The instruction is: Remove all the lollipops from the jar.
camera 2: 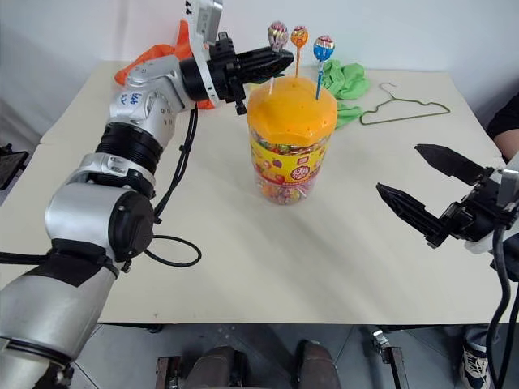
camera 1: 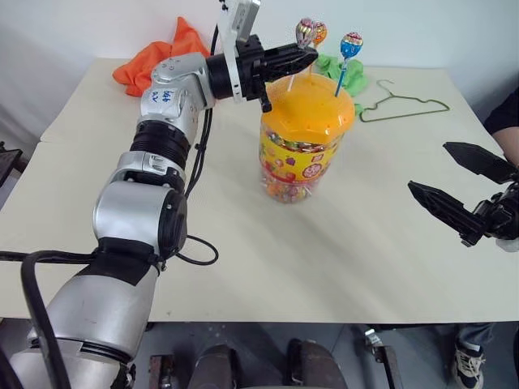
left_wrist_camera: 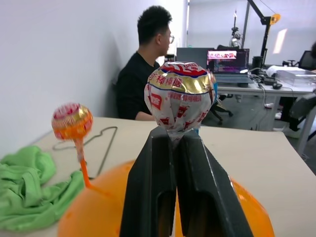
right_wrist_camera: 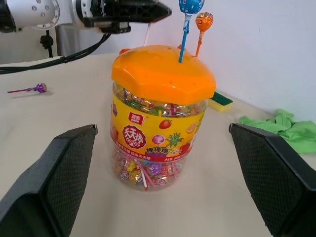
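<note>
Fingers of the left gripper (left_wrist_camera: 178, 143) are pinched together on the stick of the silver-pink lollipop (left_wrist_camera: 179, 95), just under its head, above the jar (camera 1: 305, 138); the right gripper (camera 2: 430, 194) gapes wide, well apart at the jar's 3 o'clock; one jar stands mid-table (camera 1: 349, 267); three lollipops rise from its orange lid (right_wrist_camera: 160, 71), orange (left_wrist_camera: 72, 121) and blue (camera 1: 351, 44) among them; a fourth, purple (right_wrist_camera: 38, 88), lies on the table.
</note>
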Tool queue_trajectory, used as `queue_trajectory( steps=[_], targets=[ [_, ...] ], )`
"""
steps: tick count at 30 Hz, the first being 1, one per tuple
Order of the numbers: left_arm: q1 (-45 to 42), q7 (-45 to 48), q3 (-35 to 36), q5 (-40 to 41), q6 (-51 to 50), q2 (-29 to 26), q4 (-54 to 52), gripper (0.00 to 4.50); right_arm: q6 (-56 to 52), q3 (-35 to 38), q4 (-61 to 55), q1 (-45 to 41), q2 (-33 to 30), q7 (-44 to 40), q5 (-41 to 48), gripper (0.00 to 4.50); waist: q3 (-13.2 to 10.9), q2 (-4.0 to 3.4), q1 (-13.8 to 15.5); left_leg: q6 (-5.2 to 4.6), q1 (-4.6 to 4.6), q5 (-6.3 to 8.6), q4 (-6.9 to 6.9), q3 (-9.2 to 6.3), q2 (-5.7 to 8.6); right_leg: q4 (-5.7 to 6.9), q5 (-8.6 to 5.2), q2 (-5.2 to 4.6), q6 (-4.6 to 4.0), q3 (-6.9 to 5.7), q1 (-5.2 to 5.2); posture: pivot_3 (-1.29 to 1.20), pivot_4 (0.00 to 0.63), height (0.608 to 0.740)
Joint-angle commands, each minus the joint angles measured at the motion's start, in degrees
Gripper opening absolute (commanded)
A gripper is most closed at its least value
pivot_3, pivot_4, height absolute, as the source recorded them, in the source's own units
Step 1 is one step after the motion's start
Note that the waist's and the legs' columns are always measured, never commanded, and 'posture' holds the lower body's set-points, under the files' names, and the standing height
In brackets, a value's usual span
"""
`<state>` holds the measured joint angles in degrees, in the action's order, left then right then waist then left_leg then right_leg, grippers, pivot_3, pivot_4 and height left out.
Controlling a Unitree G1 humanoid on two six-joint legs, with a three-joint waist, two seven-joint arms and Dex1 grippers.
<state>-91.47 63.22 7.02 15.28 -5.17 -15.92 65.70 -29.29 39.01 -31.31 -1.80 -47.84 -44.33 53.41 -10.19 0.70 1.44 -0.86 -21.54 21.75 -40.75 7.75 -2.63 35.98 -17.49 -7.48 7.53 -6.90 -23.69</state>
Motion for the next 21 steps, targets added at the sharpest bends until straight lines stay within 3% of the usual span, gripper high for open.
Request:
queue_trajectory(
  steps=[1, 8, 13, 17, 21],
  targets=[
    [-4.5, -2.7, 1.6, 0.1, -1.4, -2.6, -2.4, 0.01, 1.5, 1.1, 0.7, -1.7, -1.1, -0.8, 0.4, 4.50, 0.0, 0.00, -0.1, 0.00, 0.00, 0.00, 0.00, 0.00, 0.00, 0.00, 0.00, 0.00, 0.00, 0.00, 0.00, 0.00, 0.150, 0.740],
    [-5.8, -13.3, -1.1, -6.0, -10.1, -11.0, -1.9, 0.01, 1.3, -1.3, 3.9, -4.9, -2.6, -3.0, -0.3, 4.50, 0.0, -0.01, -0.2, 0.00, 0.04, 0.00, 0.07, -0.01, 0.00, 0.01, 0.00, 0.00, 0.00, 0.01, 0.00, 0.00, 0.150, 0.740],
    [-0.5, -16.7, -6.4, -12.9, -17.6, -17.0, -3.5, 0.01, 1.5, -3.7, 6.5, -7.7, -3.5, -4.8, -1.0, 4.50, 0.0, -0.01, -0.1, 0.00, 0.04, 0.00, 0.06, -0.01, 0.01, 0.01, 0.00, 0.00, 0.00, 0.01, 0.00, 0.00, 0.150, 0.740],
    [10.6, -14.7, -15.4, -20.5, -33.5, -22.3, -11.0, 0.01, 1.5, -6.6, 9.0, -10.9, -4.0, -6.0, -1.7, 4.50, 0.0, -0.04, -0.7, 0.00, 0.11, 0.00, 0.10, 0.01, 0.01, 0.05, 0.00, 0.02, 0.00, 0.03, 0.00, 0.00, 0.150, 0.740],
    [22.5, -8.7, -20.0, -21.2, -48.3, -28.5, -28.6, 0.01, 1.2, -8.3, 10.4, -12.8, -4.1, -7.2, -2.1, 4.50, 0.0, 0.05, -1.2, 0.00, 0.08, 0.00, 0.16, 0.00, 0.00, 0.04, 0.00, 0.03, 0.00, 0.01, -0.04, 0.00, 0.150, 0.740]
  ],
)
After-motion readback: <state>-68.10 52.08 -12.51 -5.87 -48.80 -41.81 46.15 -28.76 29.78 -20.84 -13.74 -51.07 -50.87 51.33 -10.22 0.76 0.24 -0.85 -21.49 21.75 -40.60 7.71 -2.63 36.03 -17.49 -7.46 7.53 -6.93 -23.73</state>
